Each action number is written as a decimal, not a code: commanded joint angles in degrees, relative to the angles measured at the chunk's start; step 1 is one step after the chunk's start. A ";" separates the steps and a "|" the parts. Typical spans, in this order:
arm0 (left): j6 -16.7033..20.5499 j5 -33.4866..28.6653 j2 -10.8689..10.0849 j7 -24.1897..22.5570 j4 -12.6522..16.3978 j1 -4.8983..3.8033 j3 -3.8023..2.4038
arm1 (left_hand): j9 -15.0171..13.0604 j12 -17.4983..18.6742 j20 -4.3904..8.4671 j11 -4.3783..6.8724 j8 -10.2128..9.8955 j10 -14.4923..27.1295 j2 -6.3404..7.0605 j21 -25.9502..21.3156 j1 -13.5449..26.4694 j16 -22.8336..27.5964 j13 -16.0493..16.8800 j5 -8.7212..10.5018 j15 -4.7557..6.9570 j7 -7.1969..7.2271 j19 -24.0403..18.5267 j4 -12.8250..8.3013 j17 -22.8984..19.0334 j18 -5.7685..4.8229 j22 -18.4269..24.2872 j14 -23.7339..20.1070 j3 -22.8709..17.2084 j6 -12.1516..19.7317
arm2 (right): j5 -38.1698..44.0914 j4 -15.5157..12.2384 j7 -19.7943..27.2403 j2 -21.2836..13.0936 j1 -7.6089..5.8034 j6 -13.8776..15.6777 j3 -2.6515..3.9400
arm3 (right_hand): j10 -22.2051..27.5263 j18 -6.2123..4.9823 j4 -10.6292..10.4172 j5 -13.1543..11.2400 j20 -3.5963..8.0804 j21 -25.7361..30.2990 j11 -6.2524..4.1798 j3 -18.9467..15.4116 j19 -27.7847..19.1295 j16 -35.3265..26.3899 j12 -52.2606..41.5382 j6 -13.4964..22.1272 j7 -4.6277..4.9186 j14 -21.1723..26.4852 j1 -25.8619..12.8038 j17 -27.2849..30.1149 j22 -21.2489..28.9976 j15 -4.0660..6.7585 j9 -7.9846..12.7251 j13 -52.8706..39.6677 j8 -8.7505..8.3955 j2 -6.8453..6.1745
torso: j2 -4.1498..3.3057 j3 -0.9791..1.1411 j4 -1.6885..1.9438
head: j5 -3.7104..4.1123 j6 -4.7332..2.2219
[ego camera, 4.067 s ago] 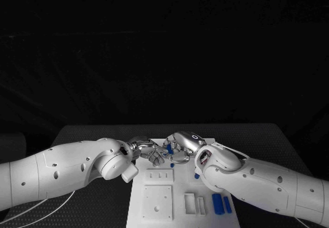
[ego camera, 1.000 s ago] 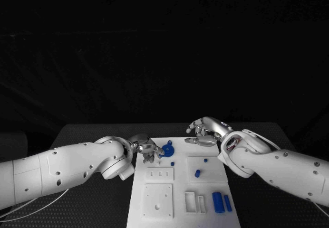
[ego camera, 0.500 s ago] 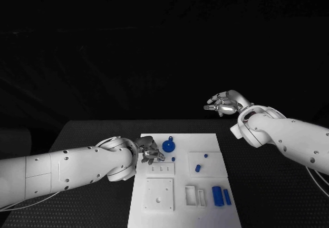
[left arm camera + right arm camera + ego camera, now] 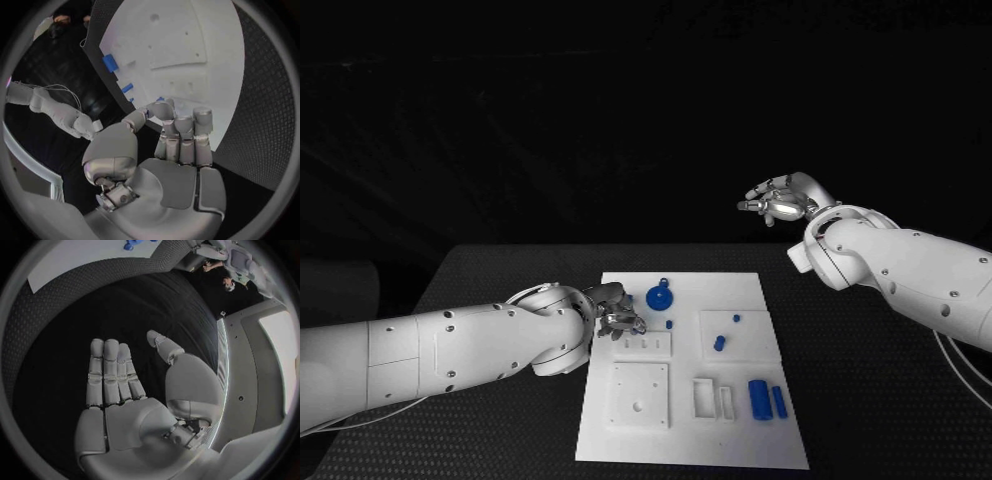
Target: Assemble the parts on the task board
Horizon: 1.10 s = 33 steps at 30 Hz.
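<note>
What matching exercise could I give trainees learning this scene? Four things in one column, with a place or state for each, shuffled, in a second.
Things:
1. left hand
2. right hand
3. round blue part
4. two long blue parts

Places or states:
A. raised beyond the table's far edge, holding nothing
B. side by side near the task board's near right corner
C. at the board's left edge
D. at the board's far end

Pairs: 1-C, 2-A, 3-D, 4-B
</note>
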<state>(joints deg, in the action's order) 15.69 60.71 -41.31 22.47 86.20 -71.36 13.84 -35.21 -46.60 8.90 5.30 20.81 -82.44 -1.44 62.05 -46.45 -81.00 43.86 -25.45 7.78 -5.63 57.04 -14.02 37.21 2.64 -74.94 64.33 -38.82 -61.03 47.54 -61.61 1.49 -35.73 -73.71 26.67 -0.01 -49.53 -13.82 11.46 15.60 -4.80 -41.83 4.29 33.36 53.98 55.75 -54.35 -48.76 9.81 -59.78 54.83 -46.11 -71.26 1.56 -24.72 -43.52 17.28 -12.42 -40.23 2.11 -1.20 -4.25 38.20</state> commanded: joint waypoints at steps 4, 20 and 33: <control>-0.02 -0.18 0.52 1.26 -0.58 0.26 -0.02 | -0.26 -0.92 6.77 1.15 0.45 0.62 -1.51 0.57 3.03 -0.90 0.28 0.71 4.51 5.72 0.53 -1.00 -0.21 1.10 -1.06 4.80 -2.26 -8.56 | -1.76 2.46 0.77 1.26 -0.04 -1.77 0.01 | 1.93 -0.53 0.27 0.55 -0.89 1.95 0.44 -0.24 -2.50 -1.59 1.18 0.70 0.86 2.47 -0.35 1.16 0.16 -0.90 0.15 2.74 -0.39 0.46 | 0.62 0.38 0.12 | -0.21 1.01; 1.63 -6.16 3.40 1.44 -4.15 3.35 -0.02 | -0.69 -1.66 6.75 1.25 0.55 0.86 -2.95 1.02 5.75 -1.53 0.33 1.86 4.60 5.82 0.45 -0.77 -0.56 1.25 -1.08 4.65 -3.31 -8.83 | -2.57 3.76 0.82 2.55 -0.05 -2.42 0.00 | 3.64 -0.04 0.40 1.25 -3.18 6.54 1.64 -0.14 -7.87 -5.16 4.68 1.44 1.38 7.03 -0.25 5.78 0.97 -3.79 0.16 11.74 0.07 0.58 | 0.70 0.61 -0.06 | -0.05 1.37; 1.52 -5.58 4.45 1.24 -4.91 4.01 -0.02 | -0.74 -1.75 6.78 1.27 0.55 0.88 -2.96 1.08 5.86 -1.59 0.33 1.88 4.62 5.85 0.44 -0.93 -0.62 1.30 -1.08 4.63 -3.54 -8.85 | -2.59 3.39 0.80 2.57 -0.05 -2.67 0.00 | 3.70 -0.14 0.37 2.66 -3.53 6.96 1.75 -0.25 -8.29 -5.07 4.53 1.52 1.40 7.34 -0.19 6.47 0.87 -3.97 0.21 13.27 0.18 0.75 | 0.64 0.47 0.05 | 0.12 1.41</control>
<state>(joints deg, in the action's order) 16.74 55.60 -37.08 23.98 81.23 -67.39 13.83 -35.93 -48.14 8.70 5.29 21.01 -82.43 -3.72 62.78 -40.60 -82.33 44.11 -23.44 8.26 -5.41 57.25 -15.31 36.66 3.54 -74.91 65.26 -41.76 -61.25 45.10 -58.10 1.66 -33.22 -73.73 24.86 -0.03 -45.86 -14.19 11.62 18.03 -8.20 -35.21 5.53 33.21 46.14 50.76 -49.85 -47.31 11.05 -52.90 54.62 -39.68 -70.31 -2.47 -24.56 -30.28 17.28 -12.21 -39.57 2.60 -1.17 -4.13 39.68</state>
